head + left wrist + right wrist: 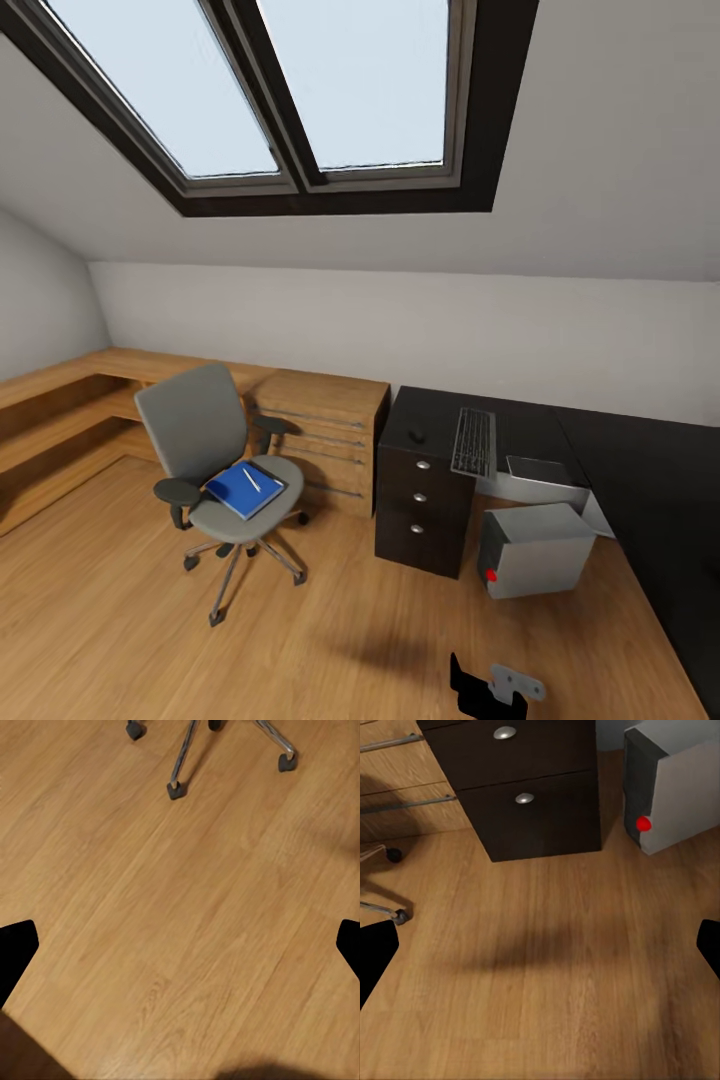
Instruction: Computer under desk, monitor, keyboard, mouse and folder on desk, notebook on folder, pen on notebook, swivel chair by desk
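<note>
The swivel chair [222, 470] is grey upholstery on a chrome star base with dark casters, standing on the plank-grained wooden floor [130, 620]. On its seat lies the flat, bright blue folder [243, 489], with a thin white pen [251, 479] across the top of it. Beside the chair stands a light wooden drawer chest [325, 440] with long metal rails, and next to that the matt black table [520, 440], its three drawer fronts carrying round silver knobs. On the table top lie the slim black keyboard [473, 441] and, close beside it, the small rounded mouse [416, 436]. The boxy silver-grey computer [535, 550] sits on the floor just beside the drawers, a red button low on its dark front.

The head view alone takes in the skylight windows [300, 90], the sloped grey ceiling and the table top. The left wrist view adds the chair's chrome legs [184, 754] and casters, well ahead of the left fingers [16, 952], with bare floor between. The right wrist view gives the drawer knobs and the computer's red button [643, 823] at close range, well beyond the right fingers [376, 956].

Both arms point downwards at the floor. On each, the black fingers sit wide apart at opposite edges of the wrist view, released and grasping nothing.
</note>
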Motion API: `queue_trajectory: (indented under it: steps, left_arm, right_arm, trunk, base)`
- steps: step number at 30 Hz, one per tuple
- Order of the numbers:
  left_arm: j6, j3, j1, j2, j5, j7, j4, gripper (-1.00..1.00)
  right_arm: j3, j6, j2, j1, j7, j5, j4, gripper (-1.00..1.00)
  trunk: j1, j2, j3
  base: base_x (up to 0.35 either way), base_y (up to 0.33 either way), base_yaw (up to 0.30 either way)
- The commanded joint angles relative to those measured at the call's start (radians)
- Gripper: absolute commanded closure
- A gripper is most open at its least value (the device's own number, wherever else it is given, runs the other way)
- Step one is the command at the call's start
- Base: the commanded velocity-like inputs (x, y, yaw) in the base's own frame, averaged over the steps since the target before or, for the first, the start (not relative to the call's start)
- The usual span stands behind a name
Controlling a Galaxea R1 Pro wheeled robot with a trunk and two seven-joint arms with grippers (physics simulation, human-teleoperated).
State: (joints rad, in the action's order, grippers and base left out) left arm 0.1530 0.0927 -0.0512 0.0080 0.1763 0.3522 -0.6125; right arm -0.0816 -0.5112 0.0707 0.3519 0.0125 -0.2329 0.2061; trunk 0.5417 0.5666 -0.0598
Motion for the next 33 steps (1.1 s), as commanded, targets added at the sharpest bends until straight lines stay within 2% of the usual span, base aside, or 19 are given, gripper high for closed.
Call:
queue_trajectory:
  steps: [1,24,33]
  left_arm:
    - [0.005,0.007,-0.001,0.001,0.011,0.007,0.0,-1.0]
    - [0.005,0.009,-0.001,-0.007,0.009,0.011,-0.001,-1.0]
    - [0.005,0.008,-0.001,-0.007,0.009,0.012,-0.001,-1.0]
  right_arm:
    - [-0.008,-0.003,0.001,0.001,0.001,0.004,0.0,-1.0]
    - [-0.005,-0.003,0.0,0.001,0.004,0.004,0.0,-1.0]
    - [0.038,-0.001,-0.003,0.001,0.003,0.004,0.001,-1.0]
  trunk:
    - [-0.004,-0.006,0.001]
    - [-0.092,-0.167,0.073]
    - [-0.092,-0.167,0.073]
  base:
    - [-0.002,0.0,-0.004]
    - [0.0,0.0,0.0]
    - [0.0,0.0,0.0]
